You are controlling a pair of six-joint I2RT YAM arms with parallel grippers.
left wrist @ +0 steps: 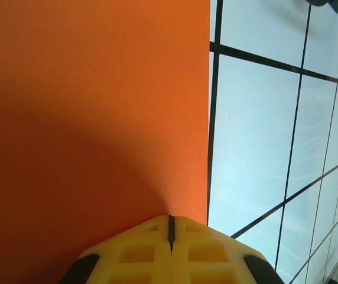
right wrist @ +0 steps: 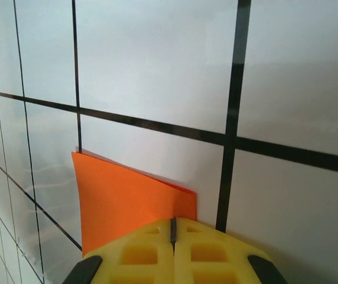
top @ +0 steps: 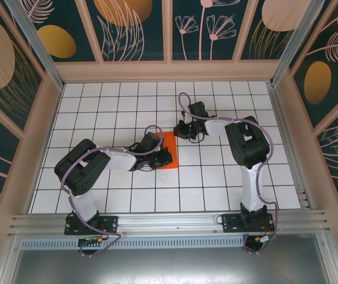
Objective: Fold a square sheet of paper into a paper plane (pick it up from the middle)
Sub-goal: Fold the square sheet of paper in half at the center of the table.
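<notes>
**Left end effector** (left wrist: 171, 228): fingers together, tip resting on the sheet (top: 170, 151), which lies at the centre of the counter (top: 216, 177); it approaches from the sheet's 9 o'clock side.

**Right end effector** (right wrist: 173, 228): likewise closed, at the 1 o'clock corner, which seems slightly raised.

**Progress:** the sheet is largely flat, so most folding probably remains.

**Writing:** none legible.

No readable text, label, brand, number or sign in any view: the wall panels (top: 133, 29) carry only leaf and flower drawings, and the tabletop (top: 98, 112) carries only a plain black grid of lines.
</notes>
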